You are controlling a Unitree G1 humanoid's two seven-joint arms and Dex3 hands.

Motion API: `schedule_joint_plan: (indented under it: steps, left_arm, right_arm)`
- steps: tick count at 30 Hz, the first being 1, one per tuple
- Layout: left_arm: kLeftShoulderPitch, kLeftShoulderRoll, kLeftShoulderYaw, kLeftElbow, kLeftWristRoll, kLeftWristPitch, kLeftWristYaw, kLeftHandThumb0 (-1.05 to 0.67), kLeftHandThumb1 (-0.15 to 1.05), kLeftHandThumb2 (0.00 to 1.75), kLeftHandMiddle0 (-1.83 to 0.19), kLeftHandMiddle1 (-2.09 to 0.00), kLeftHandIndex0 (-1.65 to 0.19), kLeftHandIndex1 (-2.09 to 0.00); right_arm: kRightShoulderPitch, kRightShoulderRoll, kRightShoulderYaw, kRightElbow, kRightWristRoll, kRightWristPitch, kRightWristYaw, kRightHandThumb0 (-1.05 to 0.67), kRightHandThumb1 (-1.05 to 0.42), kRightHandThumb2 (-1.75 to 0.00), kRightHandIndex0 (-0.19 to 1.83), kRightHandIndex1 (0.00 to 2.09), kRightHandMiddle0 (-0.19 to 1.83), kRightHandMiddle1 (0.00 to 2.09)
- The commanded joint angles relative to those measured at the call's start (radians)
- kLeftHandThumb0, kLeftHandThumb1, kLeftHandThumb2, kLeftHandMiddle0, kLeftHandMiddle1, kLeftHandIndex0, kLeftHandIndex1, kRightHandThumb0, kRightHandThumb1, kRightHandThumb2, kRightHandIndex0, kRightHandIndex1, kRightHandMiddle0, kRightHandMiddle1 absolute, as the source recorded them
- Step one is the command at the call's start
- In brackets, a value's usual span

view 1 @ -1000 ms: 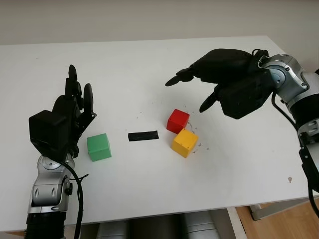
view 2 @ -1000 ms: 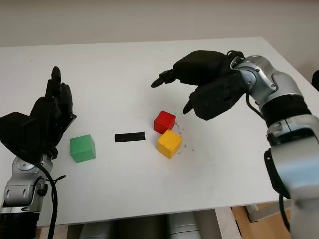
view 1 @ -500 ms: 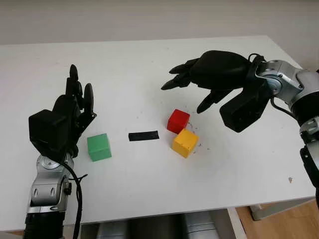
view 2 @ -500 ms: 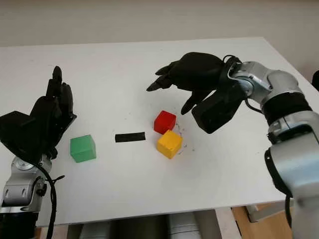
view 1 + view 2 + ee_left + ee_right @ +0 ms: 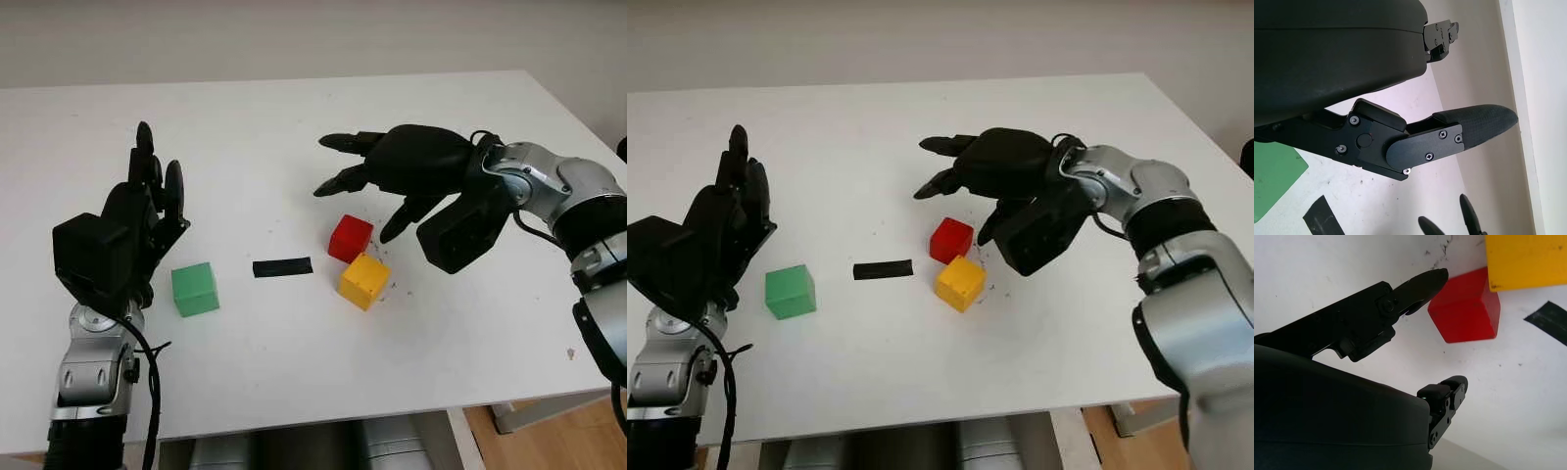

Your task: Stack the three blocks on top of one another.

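Since none of the blocks is stacked yet, the right hand (image 5: pixel 392 181) hovers empty and unclenched at the red block's (image 5: pixel 350 238) twelve o'clock, likely to grasp it. Yellow (image 5: pixel 363 281) touches red at five o'clock; green (image 5: pixel 194 289) lies at nine, beside the empty, unclenched left hand (image 5: pixel 127 235).

Laboratory test bench: a bare white table (image 5: pixel 294 372) against a plain pale wall (image 5: pixel 294 39), bearing a strip of black tape (image 5: pixel 282 266) as a marker and three coloured blocks (image 5: pixel 363 280), with wood flooring (image 5: pixel 558 436) below.
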Motion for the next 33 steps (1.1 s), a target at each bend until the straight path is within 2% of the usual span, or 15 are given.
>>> schedule_joint_plan:
  steps: [1,13,27,33]
  left_arm:
    - [0.006,0.013,0.008,-0.024,-0.005,0.003,-0.004,-0.84,1.05,0.7,0.19,0.0,0.19,0.0]
    - [0.017,0.015,0.013,-0.038,-0.002,0.006,-0.007,-0.82,1.05,0.69,0.19,0.0,0.19,0.0]
    - [0.023,0.011,0.014,-0.052,-0.002,0.021,-0.01,-0.82,1.05,0.69,0.19,0.0,0.19,0.0]
    - [0.026,0.011,0.014,-0.056,-0.006,0.029,-0.012,-0.83,1.05,0.69,0.19,0.0,0.19,0.0]
  right_arm:
    - [0.006,0.006,0.002,0.005,0.012,0.006,0.006,-0.57,-0.8,-0.05,-0.09,0.02,0.4,0.06]
    - [0.038,0.018,0.032,0.009,-0.016,0.004,-0.05,-0.59,-0.83,-0.06,-0.12,0.04,0.39,0.05]
    - [0.057,0.055,0.082,0.078,-0.058,0.001,-0.226,-0.55,-0.87,-0.06,-0.07,0.06,0.46,0.09]
    - [0.056,0.064,0.1,0.103,-0.074,-0.002,-0.28,-0.51,-0.86,-0.06,-0.02,0.07,0.56,0.14]
